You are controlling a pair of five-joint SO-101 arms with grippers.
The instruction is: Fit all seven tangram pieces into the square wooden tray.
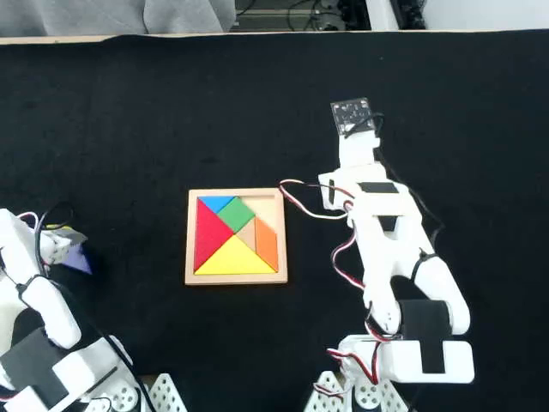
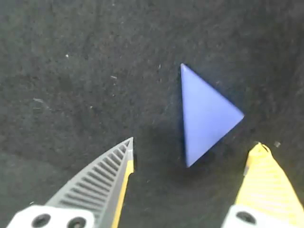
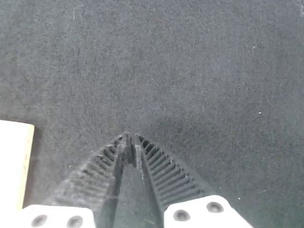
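High view: square wooden tray (image 1: pixel 236 279) at frame centre on black table (image 1: pixel 129 112); tangram pieces (image 1: pixel 227 256) in red, yellow, blue, green, orange lie flat inside. Purple triangle (image 1: pixel 79 260) outside tray, far left of frame, beside left arm (image 1: pixel 43 296). Right arm (image 1: pixel 382 232) stands just right of tray.

Left wrist view: left gripper (image 2: pixel 194 142) fingers spread wide over table; purple triangle (image 2: pixel 204 114) flat between tips, apart from both.

Right wrist view: right gripper (image 3: pixel 132 137) fingers pressed together over table; tray corner (image 3: pixel 14 161) near.

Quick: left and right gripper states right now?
Left gripper: open, over the blue triangle, not gripping it.
Right gripper: shut, empty.
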